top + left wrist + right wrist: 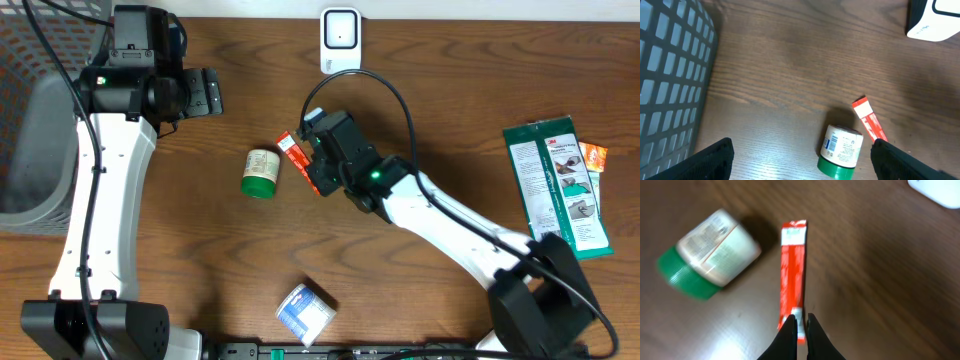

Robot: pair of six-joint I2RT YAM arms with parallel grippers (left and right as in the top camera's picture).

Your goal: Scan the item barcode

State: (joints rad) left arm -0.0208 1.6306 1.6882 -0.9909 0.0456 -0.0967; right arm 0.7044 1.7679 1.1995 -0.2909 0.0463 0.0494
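The item, a slim red and white packet, is seen in the right wrist view reaching away from my right gripper, which is shut on nothing above its near end. From overhead the packet sticks out to the left of that gripper, near the table's middle. It lies on the table. The white scanner stands at the back edge, beyond the packet. My left gripper hovers open at the back left, holding nothing; its wrist view shows the packet below.
A cream jar with a green lid lies on its side just left of the packet. A blue and white box sits near the front edge. A green package and an orange packet lie far right. A grey basket stands far left.
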